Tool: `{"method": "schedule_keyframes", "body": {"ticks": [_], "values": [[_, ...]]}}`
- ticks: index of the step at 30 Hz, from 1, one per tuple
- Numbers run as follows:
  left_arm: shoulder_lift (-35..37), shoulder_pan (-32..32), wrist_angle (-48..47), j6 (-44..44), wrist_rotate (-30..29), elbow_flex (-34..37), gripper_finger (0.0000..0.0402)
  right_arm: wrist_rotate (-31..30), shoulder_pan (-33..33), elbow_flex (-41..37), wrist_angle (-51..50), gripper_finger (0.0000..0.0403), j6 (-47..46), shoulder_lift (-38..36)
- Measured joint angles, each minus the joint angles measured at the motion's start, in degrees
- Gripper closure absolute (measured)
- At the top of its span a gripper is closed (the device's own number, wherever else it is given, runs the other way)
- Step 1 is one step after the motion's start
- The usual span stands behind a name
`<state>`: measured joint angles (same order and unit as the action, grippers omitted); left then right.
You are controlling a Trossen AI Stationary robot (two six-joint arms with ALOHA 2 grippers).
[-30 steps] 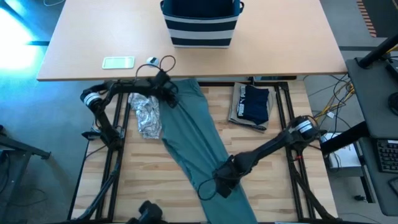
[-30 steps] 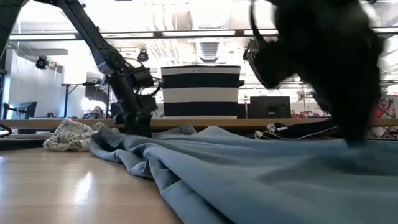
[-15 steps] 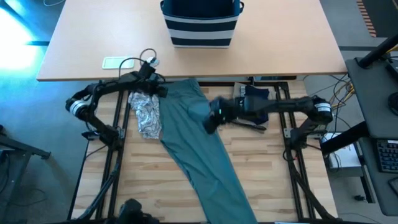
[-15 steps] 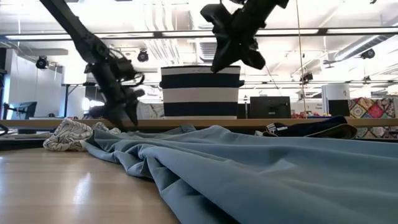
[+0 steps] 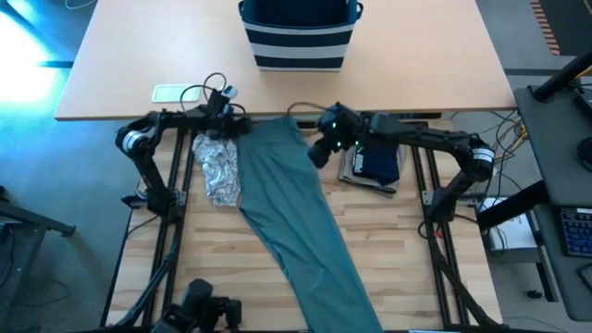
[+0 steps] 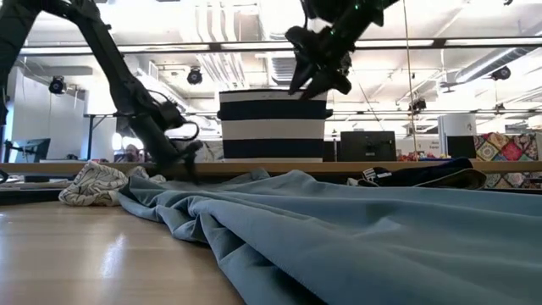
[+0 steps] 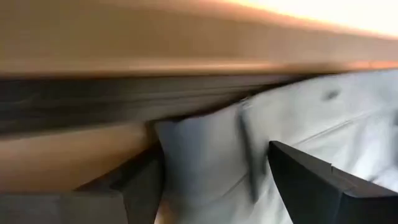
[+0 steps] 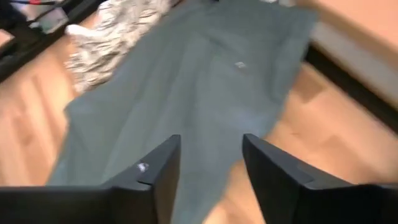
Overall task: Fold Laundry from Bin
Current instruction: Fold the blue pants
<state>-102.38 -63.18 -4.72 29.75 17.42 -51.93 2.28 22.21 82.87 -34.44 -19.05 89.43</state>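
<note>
teal garment (image 5: 296,217) lies flat along the wood table (image 5: 231,259). left gripper (image 5: 239,126) sits at its top corner, fingers apart with the cloth edge between them in the left wrist view. right gripper (image 5: 317,153) hangs above the other top edge, fingers apart, empty. high and low views show the patterned garment (image 5: 216,169), navy garment (image 5: 376,155) and bin (image 5: 298,35) on the far table.

teal garment (image 5: 296,208) spread flat, striped bin (image 5: 298,35) upright

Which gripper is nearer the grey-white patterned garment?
Left. The left gripper sits just past the grey-white patterned garment's far end; the right gripper is across the teal garment from it.
</note>
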Motion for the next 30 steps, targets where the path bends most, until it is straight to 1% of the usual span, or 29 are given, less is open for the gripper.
{"method": "schedule_keyframes", "body": {"ticks": [2,3,5,7,9,11,12,15,18,21,24,27,30], "values": [[-0.9,0.5,3.5,1.4,2.6,0.1,0.0146,2.0,3.0,0.0,0.0,0.0211,1.5,0.0],[-1.4,0.8,5.2,1.9,3.8,0.1,0.0154,4.2,4.7,0.0,-0.1,0.0201,2.5,0.0],[-1.9,1.7,7.6,2.7,5.2,0.1,0.0184,8.8,8.1,0.0,-0.1,0.0182,4.1,0.0],[-2.5,3.1,9.4,3.7,6.3,0.1,0.0233,10.8,11.1,0.0,0.1,0.0167,5.0,0.2],[-3.0,4.7,9.4,4.5,8.0,0.1,0.0302,11.6,13.9,0.0,0.1,0.0152,4.5,0.9],[-2.8,6.4,10.1,5.2,9.6,0.1,0.0368,11.7,16.0,-0.1,0.1,0.0138,2.1,2.4],[-2.3,7.1,10.3,5.7,10.6,0.1,0.0382,11.7,16.8,-0.3,0.0,0.0132,1.2,3.3],[0.5,9.4,10.2,3.9,12.3,0.1,0.0379,13.2,17.7,-1.5,-0.2,0.0116,0.1,6.0],[4.4,11.4,9.7,0.4,11.9,0.1,0.0385,13.3,17.7,-2.6,1.3,0.0100,1.4,9.3],[6.8,12.1,9.0,-2.0,10.6,0.1,0.0395,13.3,18.1,-2.8,4.7,0.0087,2.8,14.0],[7.4,12.2,8.5,-2.4,10.5,0.1,0.0395,14.0,19.9,-1.5,7.2,0.0077,1.5,18.8],[7.1,12.3,8.0,-3.2,10.6,0.1,0.0395,18.1,21.9,1.1,9.8,0.0071,-1.0,23.0],[6.5,12.6,8.0,-3.9,11.0,0.1,0.0395,20.1,22.9,4.6,10.8,0.0072,-2.0,27.8]]}}
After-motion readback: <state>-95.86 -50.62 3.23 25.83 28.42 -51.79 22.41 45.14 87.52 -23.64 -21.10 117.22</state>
